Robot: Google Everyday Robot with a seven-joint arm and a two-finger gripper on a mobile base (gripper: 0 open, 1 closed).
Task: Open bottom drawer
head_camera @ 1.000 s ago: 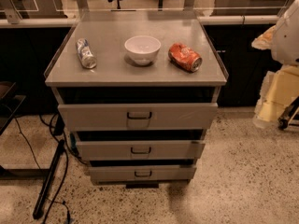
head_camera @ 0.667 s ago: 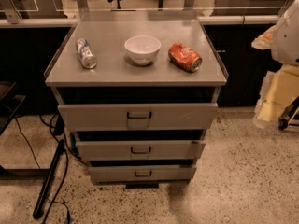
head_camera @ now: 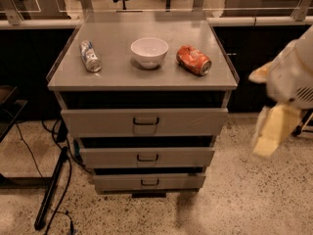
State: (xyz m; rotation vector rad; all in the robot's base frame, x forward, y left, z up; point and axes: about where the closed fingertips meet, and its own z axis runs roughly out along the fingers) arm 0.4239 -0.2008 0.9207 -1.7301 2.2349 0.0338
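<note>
The bottom drawer (head_camera: 149,181) is the slimmest grey front of three on the grey cabinet, low near the floor, with a small dark handle (head_camera: 149,182) at its centre. Above it sit the mid-sized drawer (head_camera: 146,157) and the tallest drawer (head_camera: 145,122). The gripper (head_camera: 272,131) hangs blurred at the right edge, to the right of the cabinet and well apart from the drawers. The white arm (head_camera: 293,72) is above it.
On the cabinet top (head_camera: 117,75) lie a crushed silver can (head_camera: 90,56), a white bowl (head_camera: 149,52) and a red can (head_camera: 194,60) on its side. A black pole and cables (head_camera: 51,190) lie on the speckled floor at left. Dark counters stand behind.
The arm and gripper have shifted left and down at the right edge, closer to the cabinet. The drawers and the objects on top have not moved.
</note>
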